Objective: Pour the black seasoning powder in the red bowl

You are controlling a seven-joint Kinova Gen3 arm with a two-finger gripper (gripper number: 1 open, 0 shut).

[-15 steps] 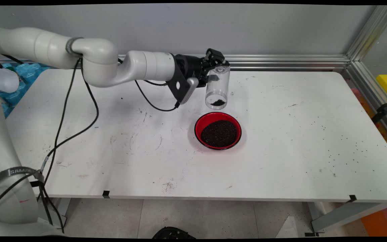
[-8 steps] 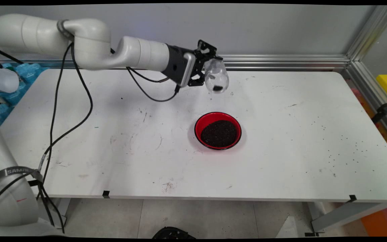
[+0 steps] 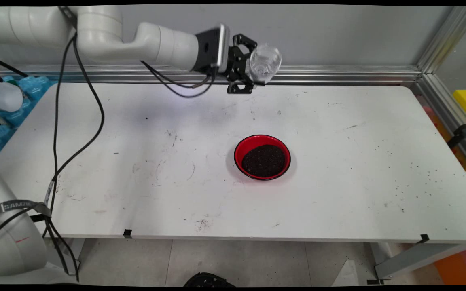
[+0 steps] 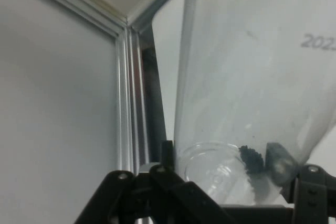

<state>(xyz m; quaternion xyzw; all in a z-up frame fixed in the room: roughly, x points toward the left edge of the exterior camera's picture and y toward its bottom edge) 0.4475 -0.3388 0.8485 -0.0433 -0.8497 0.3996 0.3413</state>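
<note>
High over the counter's [image 3: 338, 194] far edge, at about twelve o'clock from the red bowl [image 3: 262, 157], the pincer [image 3: 253, 66] pinches a clear plastic jar [image 3: 265, 64] tipped on its side in the air. From the hand view, a few dark grains [image 4: 253, 160] cling inside the jar near the fingers [image 4: 157, 192]. Below, well apart from it, the bowl sits mid-counter filled with dark granules [image 3: 263, 161], and loose specks [image 3: 411, 182] dot the counter at three o'clock.

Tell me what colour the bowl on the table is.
Red bowl, filled with dark granules; clearest in the main view.
</note>
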